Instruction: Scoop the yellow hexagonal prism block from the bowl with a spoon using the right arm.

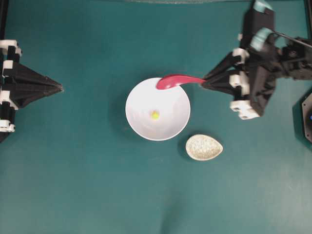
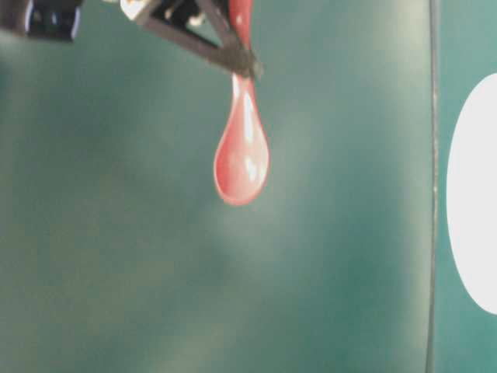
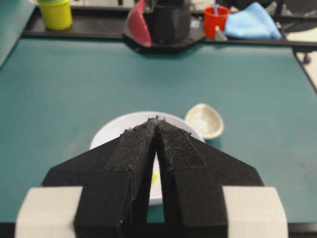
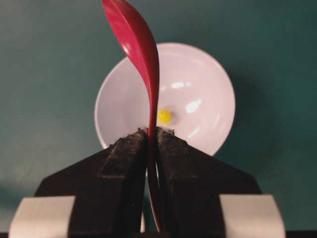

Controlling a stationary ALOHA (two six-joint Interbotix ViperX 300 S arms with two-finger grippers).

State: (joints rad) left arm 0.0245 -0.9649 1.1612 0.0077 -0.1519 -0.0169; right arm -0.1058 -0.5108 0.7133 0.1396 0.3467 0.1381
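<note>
Yellow hexagonal prism block [image 1: 155,114] lies at the bottom of the white bowl [image 1: 141,127], close to its middle and apart from the wall. In the right wrist view it shows just right of the spoon's handle, deep in the bowl.

The bowl stands on the teal surface [image 1: 73,185] near its centre. A speckled beige teardrop-shaped rest [image 1: 204,146] lies just beside the bowl at its lower right in the overhead view, not touching it.

The right claw [image 1: 205,81] is clamped on the handle of the red-pink spoon [image 1: 174,81], the pads pressed flat against both sides of the handle. From above, the spoon's oval head overlaps the bowl's upper right rim; the table-level view shows it hanging in the air below the claw, touching nothing.

The left claw [image 1: 60,87] sits well apart from the bowl at the left edge of the overhead view, its pads drawn together to a point with nothing between them, aimed toward the bowl.

Beyond the surface, the left wrist view shows a yellow cup [image 3: 55,13], a red cup [image 3: 216,19] and a blue cloth [image 3: 252,22].
</note>
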